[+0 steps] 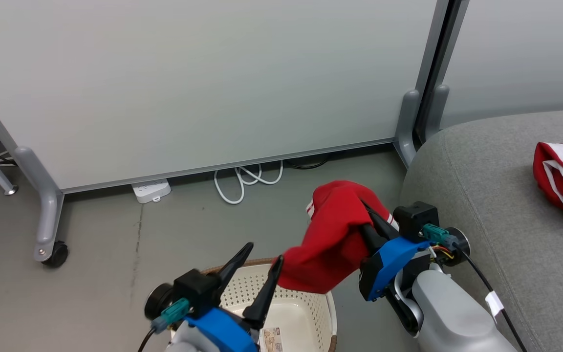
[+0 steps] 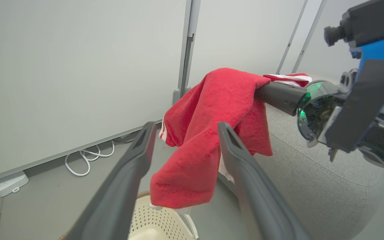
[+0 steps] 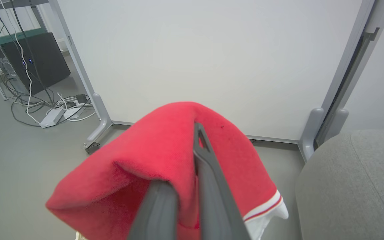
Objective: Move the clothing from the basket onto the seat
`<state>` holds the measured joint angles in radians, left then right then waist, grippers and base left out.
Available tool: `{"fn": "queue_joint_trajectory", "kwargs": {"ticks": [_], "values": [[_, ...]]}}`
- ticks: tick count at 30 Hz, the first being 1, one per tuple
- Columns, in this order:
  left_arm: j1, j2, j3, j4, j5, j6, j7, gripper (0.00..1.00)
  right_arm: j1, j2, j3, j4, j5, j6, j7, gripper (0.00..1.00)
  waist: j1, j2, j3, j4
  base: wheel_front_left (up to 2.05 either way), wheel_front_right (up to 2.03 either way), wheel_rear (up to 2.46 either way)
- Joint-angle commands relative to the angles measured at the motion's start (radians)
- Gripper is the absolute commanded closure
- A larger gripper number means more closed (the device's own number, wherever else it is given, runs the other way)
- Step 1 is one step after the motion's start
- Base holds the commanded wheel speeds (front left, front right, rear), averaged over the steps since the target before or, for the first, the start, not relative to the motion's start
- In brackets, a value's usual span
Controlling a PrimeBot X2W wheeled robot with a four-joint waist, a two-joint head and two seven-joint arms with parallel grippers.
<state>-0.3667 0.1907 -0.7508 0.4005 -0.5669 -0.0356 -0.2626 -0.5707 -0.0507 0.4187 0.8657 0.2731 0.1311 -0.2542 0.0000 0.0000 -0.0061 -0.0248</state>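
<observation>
**A:** Right gripper (image 1: 367, 215) first. Its two long dark fingers (image 3: 208, 173) are pressed together, pinching a soft red fabric garment (image 1: 333, 234) that drapes right over them. In the right wrist view one fingertip pokes out at the fold, and the other is buried under cloth.

**B:** Left gripper (image 1: 264, 253): fingers spread wide, nothing between them. In the head view one tip sits right at the hanging hem. Touching or just short of it, I can't tell.

**A:** The left wrist view helps a little. The cloth hangs beyond those spread fingers, with its lower corner above the cream-white perforated plastic basket (image 1: 311, 303) with the brown woven-look rim. The garment is up in the air, just beside the rounded corner of the large grey upholstered seat (image 1: 482, 195).

**B:** The basket is cut off at the bottom edge of the head view and partly hidden behind the left gripper. A printed label (image 1: 272, 338) shows on its base.

**A:** The head view adds a second red garment with broad white stripes (image 1: 562, 181), bunched on the seat and cropped by the right edge.

**B:** The right wrist view brings out the held garment's white band with a thin red stripe, hanging low on the right. Behind everything stands a pale partition panel (image 1: 203, 83), with a white power strip (image 1: 151, 190) and a looped white cable (image 1: 247, 181) on the floor at its foot.
</observation>
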Motion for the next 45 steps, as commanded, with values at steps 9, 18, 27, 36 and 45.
{"fn": "queue_joint_trajectory", "kwargs": {"ticks": [9,18,27,36,45], "values": [[0.142,-0.009,0.161,-0.027,0.113,-0.042,-0.003,0.00,0.025,0.000,-0.032,-0.005,-0.024,-0.001,-0.003,1.00,0.0000,0.0000,-0.003,0.013,0.00,0.00,0.00],[0.167,-0.034,0.214,-0.015,0.168,-0.072,-0.003,0.00,0.039,0.000,-0.036,-0.010,-0.028,-0.001,0.002,1.00,0.0000,0.0000,-0.005,0.011,0.00,0.00,0.00],[0.179,-0.057,0.253,-0.007,0.200,-0.089,-0.003,0.00,0.035,0.000,-0.045,-0.020,-0.026,-0.001,0.006,1.00,0.0000,0.0000,0.002,-0.006,0.00,0.00,0.00],[0.163,-0.075,0.274,-0.011,0.218,-0.094,-0.003,0.00,0.023,0.000,-0.035,-0.044,-0.010,-0.001,0.009,1.00,0.0000,0.0000,0.026,-0.121,0.00,0.00,0.00],[0.140,-0.084,0.276,-0.015,0.226,-0.096,-0.003,0.00,0.018,0.000,-0.045,-0.053,-0.025,-0.001,0.009,1.00,0.0000,0.0000,0.047,-0.290,0.00,0.00,0.00]]}}
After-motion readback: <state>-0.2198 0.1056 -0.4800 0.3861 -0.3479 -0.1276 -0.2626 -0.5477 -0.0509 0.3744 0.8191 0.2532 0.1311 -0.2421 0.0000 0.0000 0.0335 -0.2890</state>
